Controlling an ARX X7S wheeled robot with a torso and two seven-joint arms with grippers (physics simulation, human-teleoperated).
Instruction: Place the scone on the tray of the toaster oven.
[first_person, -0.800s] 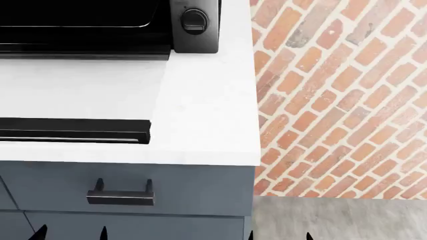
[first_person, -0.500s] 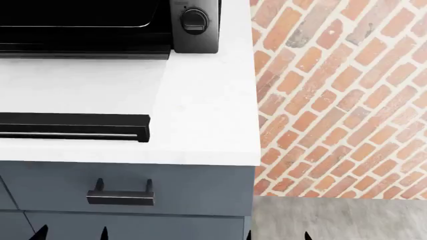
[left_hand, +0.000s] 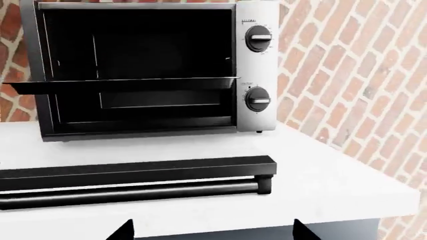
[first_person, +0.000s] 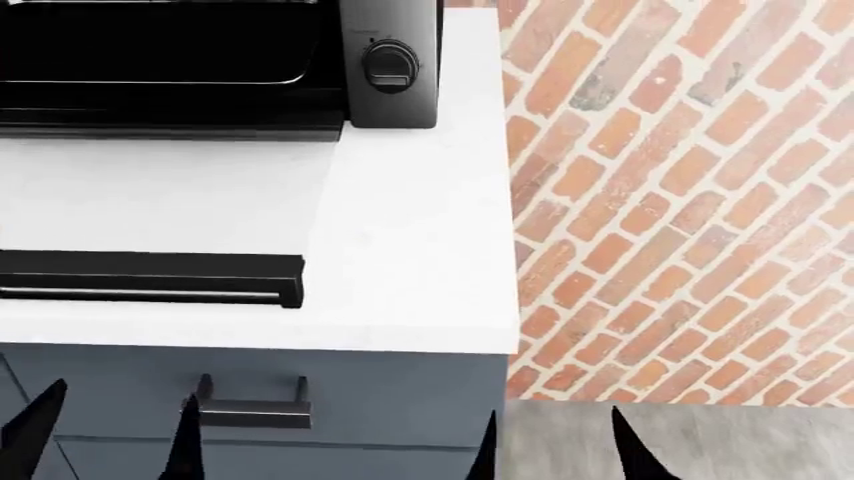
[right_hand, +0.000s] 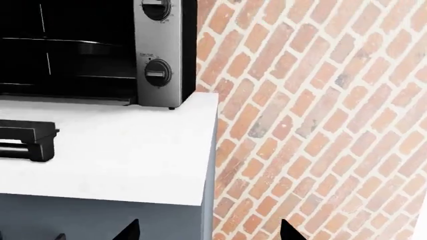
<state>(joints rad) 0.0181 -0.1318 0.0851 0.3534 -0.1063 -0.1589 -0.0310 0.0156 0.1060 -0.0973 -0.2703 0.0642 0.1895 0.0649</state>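
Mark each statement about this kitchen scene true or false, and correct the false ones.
1. The toaster oven has its door dropped open. True.
2. The scone lies on the tray. False: no scone shows in any view, and what shows of the tray is bare.
3. The oven's side panel carries two round knobs. True.
4. The left gripper grips the door handle. False: its jaws stand open, in front of the counter, holding nothing.
5. The wall beside the counter is white tile. False: it is red brick.
6. The right gripper holds nothing. True.
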